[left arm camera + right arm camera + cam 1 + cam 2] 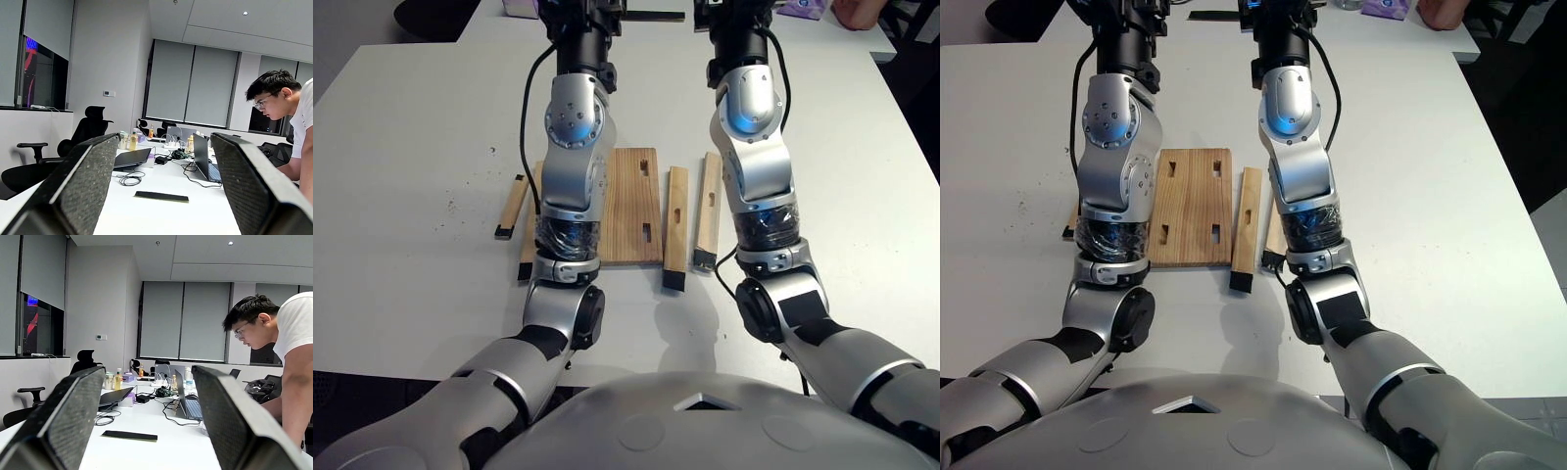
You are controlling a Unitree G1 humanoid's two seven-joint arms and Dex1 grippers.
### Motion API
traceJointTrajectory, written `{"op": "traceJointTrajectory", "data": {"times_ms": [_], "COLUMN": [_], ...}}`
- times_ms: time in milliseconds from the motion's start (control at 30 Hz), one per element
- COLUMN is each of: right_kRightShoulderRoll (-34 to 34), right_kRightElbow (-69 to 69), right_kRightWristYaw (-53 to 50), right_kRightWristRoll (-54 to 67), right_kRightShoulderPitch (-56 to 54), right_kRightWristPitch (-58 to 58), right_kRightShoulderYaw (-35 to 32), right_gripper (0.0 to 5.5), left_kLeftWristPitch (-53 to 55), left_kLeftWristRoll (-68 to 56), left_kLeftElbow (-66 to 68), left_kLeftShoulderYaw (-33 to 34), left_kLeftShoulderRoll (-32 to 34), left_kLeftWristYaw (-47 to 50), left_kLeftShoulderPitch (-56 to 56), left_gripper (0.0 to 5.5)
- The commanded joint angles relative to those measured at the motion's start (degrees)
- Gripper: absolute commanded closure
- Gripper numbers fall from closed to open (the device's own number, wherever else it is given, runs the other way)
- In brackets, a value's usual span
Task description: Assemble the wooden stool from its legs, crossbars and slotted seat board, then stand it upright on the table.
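The slotted seat board [631, 208] lies flat on the white table [411, 127] between my two raised forearms. To its right lie two wooden legs with black end caps [676, 227] [709, 208], side by side. On the board's left lie a shorter wooden bar [512, 206] and another piece [529, 240], the latter partly hidden behind my left arm. My left gripper [166, 139] is held level above the table, pointing across the room, open with nothing between its fingers [83, 186]. My right gripper [149, 369] is also open and holds nothing.
A flat black strip [161, 197] lies on the table's far part, and laptops and cables [205, 159] stand beyond it. A purple packet [803, 8] sits at the far right edge. Small dark specks [460, 206] dot the table to the left of the parts.
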Motion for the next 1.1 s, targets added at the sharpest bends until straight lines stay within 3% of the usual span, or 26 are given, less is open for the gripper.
{"op": "traceJointTrajectory", "data": {"times_ms": [33,100,467,733,867,1100], "right_kRightShoulderRoll": [-0.1,0.1,0.1,-0.7,-1.5,-4.0], "right_kRightElbow": [-0.4,-0.2,-1.0,-3.0,-5.2,-6.9], "right_kRightWristYaw": [0.6,0.3,-0.1,1.0,2.0,3.5], "right_kRightWristRoll": [0.0,-0.2,-0.2,-0.1,-0.1,-1.3], "right_kRightShoulderPitch": [0.4,0.2,1.2,3.7,5.5,11.0], "right_kRightWristPitch": [0.1,-0.1,0.6,2.5,4.4,6.9], "right_kRightShoulderYaw": [0.3,0.3,-0.3,-0.2,-0.3,0.1], "right_gripper": [2.07,1.80,1.80,1.80,1.80,1.80], "left_kLeftWristPitch": [0.4,0.4,1.3,8.2,15.4,26.0], "left_kLeftWristRoll": [0.6,0.5,0.6,-1.3,-5.3,-16.1], "left_kLeftElbow": [0.3,0.4,-1.0,-6.2,-10.5,-8.6], "left_kLeftShoulderYaw": [-0.3,-0.2,-0.3,0.1,3.3,15.5], "left_kLeftShoulderRoll": [-0.2,-0.1,1.4,1.7,7.8,29.3], "left_kLeftWristYaw": [0.1,0.1,-1.1,-2.6,-9.2,-32.9], "left_kLeftShoulderPitch": [-0.4,-0.7,1.4,5.1,10.4,29.6], "left_gripper": [2.09,2.09,2.09,2.09,2.09,2.09]}}
